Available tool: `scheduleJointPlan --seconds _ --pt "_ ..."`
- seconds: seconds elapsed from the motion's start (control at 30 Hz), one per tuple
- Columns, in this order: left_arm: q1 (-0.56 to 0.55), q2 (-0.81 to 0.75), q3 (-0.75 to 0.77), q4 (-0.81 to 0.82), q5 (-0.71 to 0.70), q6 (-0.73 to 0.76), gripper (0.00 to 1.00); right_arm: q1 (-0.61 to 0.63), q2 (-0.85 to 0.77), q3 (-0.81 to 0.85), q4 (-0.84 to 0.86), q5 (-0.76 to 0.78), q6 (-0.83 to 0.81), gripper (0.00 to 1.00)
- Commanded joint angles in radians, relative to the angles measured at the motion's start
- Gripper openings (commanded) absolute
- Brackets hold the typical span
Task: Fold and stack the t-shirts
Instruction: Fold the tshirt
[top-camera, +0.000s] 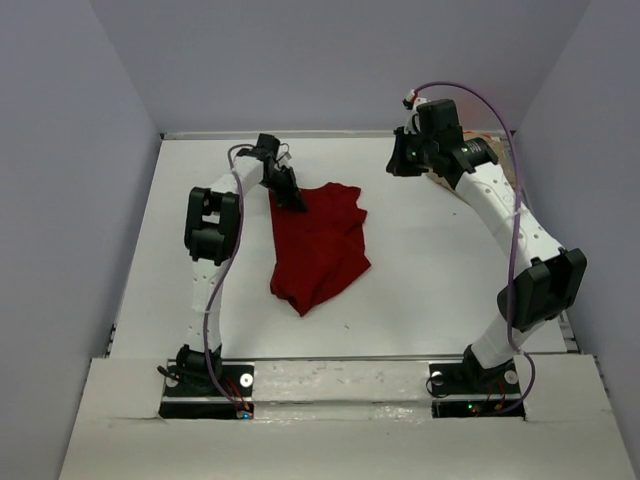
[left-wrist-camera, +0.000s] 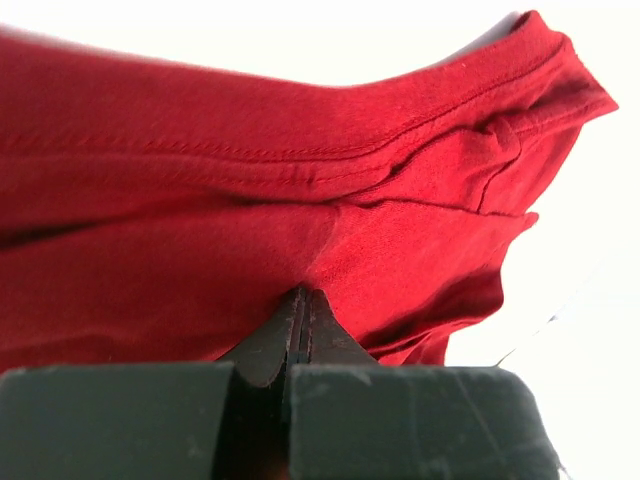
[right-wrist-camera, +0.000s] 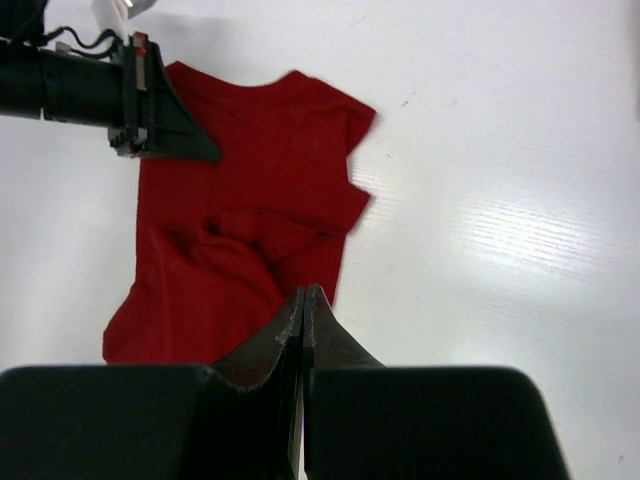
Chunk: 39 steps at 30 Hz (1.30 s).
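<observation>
Red shirt (top-camera: 320, 250) at centre of table (top-camera: 430, 290), long axis 1 to 7 o'clock. Left gripper (top-camera: 297, 203), fingers together, touches its 11 o'clock corner. Right gripper (right-wrist-camera: 303, 293), also closed, hangs well apart between 1 and 2 o'clock.

Tan t-shirt (top-camera: 503, 150) — mostly behind right arm (top-camera: 520, 235)

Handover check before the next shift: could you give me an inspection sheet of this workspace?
Surface: white table, a few tiny specks.
Job's things: dark red t-shirt lying rumpled left of centre; tan t-shirt at the far right corner, mostly hidden by the right arm.
Clutter: nothing seen.
Grippers: left gripper shut, tips at the red shirt's far edge; right gripper shut, empty, off the table.
Cables: purple cable loops over the right arm; second cable runs down the left arm.
Surroundings: plain pale walls.
</observation>
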Motion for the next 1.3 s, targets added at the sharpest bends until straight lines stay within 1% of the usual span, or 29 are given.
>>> scheduleJointPlan --seconds 0.0,0.03,0.17,0.27,0.3,0.33,0.47,0.63,0.77,0.87,1.03,1.27 --pt "0.052 0.013 -0.03 -0.047 -0.125 0.051 0.0 0.002 0.006 0.009 0.02 -0.037 -0.011 0.0" --pt "0.06 0.021 0.006 -0.056 -0.128 0.055 0.0 0.002 0.012 0.002 0.021 -0.055 -0.011 0.0" --pt "0.059 0.05 0.068 -0.066 -0.099 0.056 0.0 0.002 0.04 -0.023 0.027 -0.081 -0.025 0.0" --pt "0.054 0.096 0.164 -0.09 -0.084 0.052 0.0 0.002 0.075 -0.032 0.029 -0.092 -0.034 0.0" --pt "0.051 0.129 0.234 -0.115 -0.078 0.054 0.0 0.002 0.089 -0.03 0.032 -0.097 -0.032 0.0" --pt "0.046 0.146 0.255 -0.118 -0.066 0.055 0.0 0.002 0.089 -0.03 0.037 -0.103 -0.034 0.0" --pt "0.019 0.16 0.255 -0.075 -0.029 0.037 0.0 0.002 0.129 -0.008 0.041 -0.124 -0.035 0.0" --pt "-0.047 0.191 0.257 -0.06 -0.013 0.046 0.0 0.002 0.147 0.008 0.05 -0.147 -0.043 0.0" --pt "-0.082 0.214 0.263 -0.024 0.034 0.042 0.0 0.002 0.167 0.0 0.061 -0.19 -0.052 0.0" --pt "-0.105 0.212 0.299 -0.023 0.011 0.045 0.0 0.002 0.191 -0.004 0.066 -0.205 -0.063 0.0" --pt "-0.102 0.189 0.333 -0.027 -0.019 0.04 0.0 0.002 0.228 -0.034 0.099 -0.228 -0.071 0.0" --pt "-0.053 0.215 0.347 -0.029 -0.021 0.026 0.0 0.002 0.294 0.005 0.084 -0.275 -0.054 0.0"
